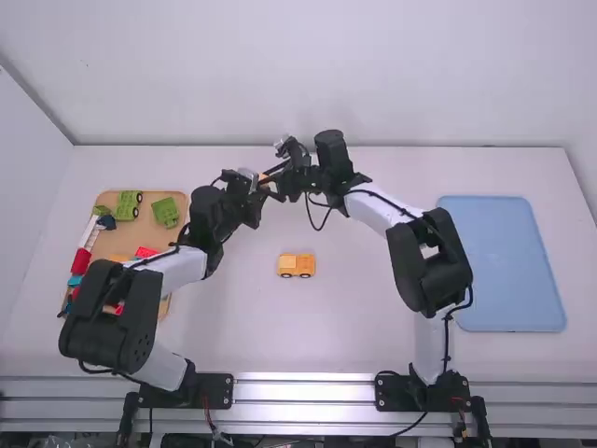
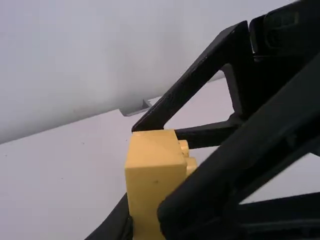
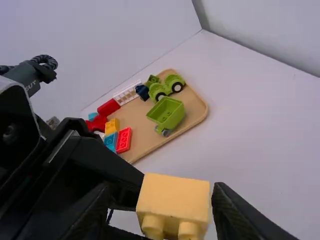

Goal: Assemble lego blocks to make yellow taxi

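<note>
In the high view, my left gripper [image 1: 259,187] and my right gripper [image 1: 273,177] meet above the far part of the table at a small yellow block [image 1: 264,177]. The left wrist view has the yellow block [image 2: 155,185] against a finger of my left gripper [image 2: 150,230], which is shut on it; its other finger is hidden. The right wrist view puts the block [image 3: 173,197] between the spread fingers of my right gripper [image 3: 164,195], with a wider gap on one side. A yellow wheeled assembly [image 1: 297,265] rests mid-table.
At the left, a tan tray [image 1: 145,235] holds green vehicle parts [image 1: 165,212] and several coloured blocks, partly behind my left arm. A blue tray [image 1: 504,266] lies at the right. A wall stands behind the table.
</note>
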### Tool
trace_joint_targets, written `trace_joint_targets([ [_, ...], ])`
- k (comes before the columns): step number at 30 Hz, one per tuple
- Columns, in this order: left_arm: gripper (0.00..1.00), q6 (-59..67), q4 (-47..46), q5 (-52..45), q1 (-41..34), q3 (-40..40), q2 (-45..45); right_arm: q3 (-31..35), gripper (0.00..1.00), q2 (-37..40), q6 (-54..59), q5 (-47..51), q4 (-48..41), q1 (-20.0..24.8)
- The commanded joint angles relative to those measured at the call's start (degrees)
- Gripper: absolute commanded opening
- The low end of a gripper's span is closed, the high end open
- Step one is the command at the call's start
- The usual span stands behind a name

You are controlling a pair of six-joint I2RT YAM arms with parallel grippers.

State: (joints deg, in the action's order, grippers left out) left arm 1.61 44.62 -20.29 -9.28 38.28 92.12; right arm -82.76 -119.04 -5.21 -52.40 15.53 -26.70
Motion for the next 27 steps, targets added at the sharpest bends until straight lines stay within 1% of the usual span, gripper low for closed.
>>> trace_joint_targets([
  [1,0.02,-1.6,2.2,0.0,-0.5,0.7,-0.2,0.3,0.52,-0.3,0.7,-1.4,-0.7,-1.8],
  [2,0.02,-2.5,2.8,0.0,-0.5,0.7,-0.1,0.3,0.50,-0.3,0.7,-1.3,-0.8,-1.8],
  [4,0.02,-2.3,3.3,-0.2,-0.5,0.7,-0.1,0.3,0.49,-0.3,0.7,-1.3,-0.7,-1.9],
  [6,0.02,-2.3,3.7,-0.2,-0.5,0.7,-0.1,0.3,0.43,-0.3,0.7,-1.3,-0.3,-1.8],
  [11,0.05,-2.5,4.3,-0.2,-0.5,0.7,-0.1,0.3,0.38,-0.3,0.7,-1.3,0.2,-1.9],
  [12,0.11,-2.5,4.3,-0.2,-0.5,0.7,-0.1,0.3,0.38,-0.3,0.7,-1.3,0.4,-1.9],
  [13,0.15,-2.5,4.3,-0.2,-0.5,0.7,-0.1,0.3,0.37,-0.3,0.7,-1.0,0.4,-1.9],
  [14,0.28,-2.5,4.3,-0.2,-0.5,0.7,-0.1,0.3,0.34,-0.3,0.7,0.1,0.4,-1.8],
  [15,0.32,-2.5,4.3,-0.2,-0.5,0.7,-0.1,0.3,0.34,-0.3,0.7,0.3,0.4,-1.8],
  [16,0.41,-2.5,4.3,-0.2,-0.5,0.7,-0.1,0.3,0.33,-0.3,0.7,1.6,0.6,-1.8],
  [17,0.53,-2.5,4.6,-0.2,-0.5,0.7,-0.1,0.3,0.32,-0.3,0.7,2.2,0.8,-1.8],
  [18,0.69,-2.5,4.8,-0.2,-0.5,0.7,-0.1,0.3,0.31,-0.3,0.7,2.7,1.1,-1.8],
  [20,0.85,-2.5,5.1,-0.2,-0.5,0.7,-0.1,0.3,0.30,-0.3,0.4,3.0,1.8,-1.8],
  [21,0.99,-2.7,5.2,-0.2,-0.5,0.7,-0.1,0.3,0.29,-0.3,0.5,3.0,2.2,-1.7],
  [23,0.99,-3.8,5.1,-0.1,-0.5,0.7,-0.1,0.3,0.29,-0.3,0.5,3.6,2.4,-1.3],
  [27,0.99,-3.7,1.7,-0.3,0.0,0.7,-0.2,0.1,0.26,0.4,1.6,10.6,0.2,1.9],
])
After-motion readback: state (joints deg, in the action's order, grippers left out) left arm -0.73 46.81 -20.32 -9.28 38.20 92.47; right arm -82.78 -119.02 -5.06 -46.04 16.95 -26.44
